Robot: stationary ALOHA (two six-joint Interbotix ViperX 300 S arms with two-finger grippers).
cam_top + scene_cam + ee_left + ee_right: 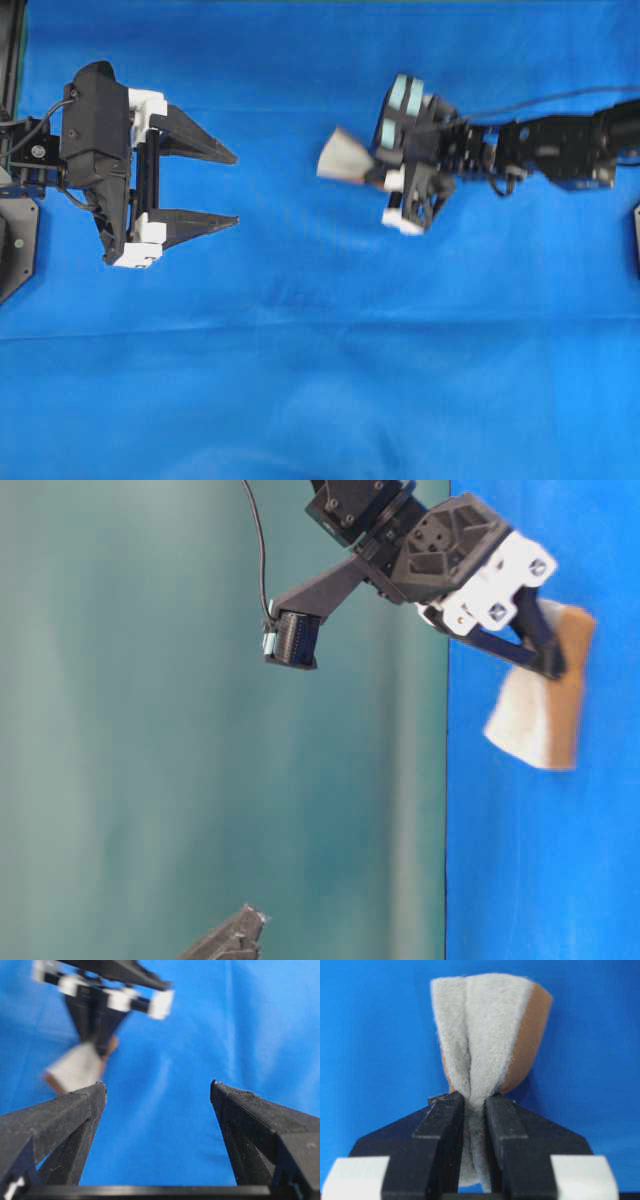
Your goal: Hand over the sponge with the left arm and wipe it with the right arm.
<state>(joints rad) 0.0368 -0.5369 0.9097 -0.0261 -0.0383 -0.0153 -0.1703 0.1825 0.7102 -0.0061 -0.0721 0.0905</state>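
The sponge (482, 1025), grey-white fuzz over an orange-tan layer, is pinched and folded between the fingers of my right gripper (474, 1102), which is shut on it. In the overhead view the right gripper (380, 168), with teal patches, holds the sponge (345, 158) right of centre and points left. It is blurred there. My left gripper (236, 189) stands wide open at the left with nothing between its fingers, well apart from the sponge. In the left wrist view the sponge (75, 1067) sits beyond my left gripper (157, 1087), off its left finger. The table-level view shows the sponge (535, 715) against the blue cloth.
A blue cloth (320, 380) covers the whole table. A black arm base (15, 240) sits at the left edge and another dark part (635, 240) at the right edge. A cable (540, 100) runs along the right arm.
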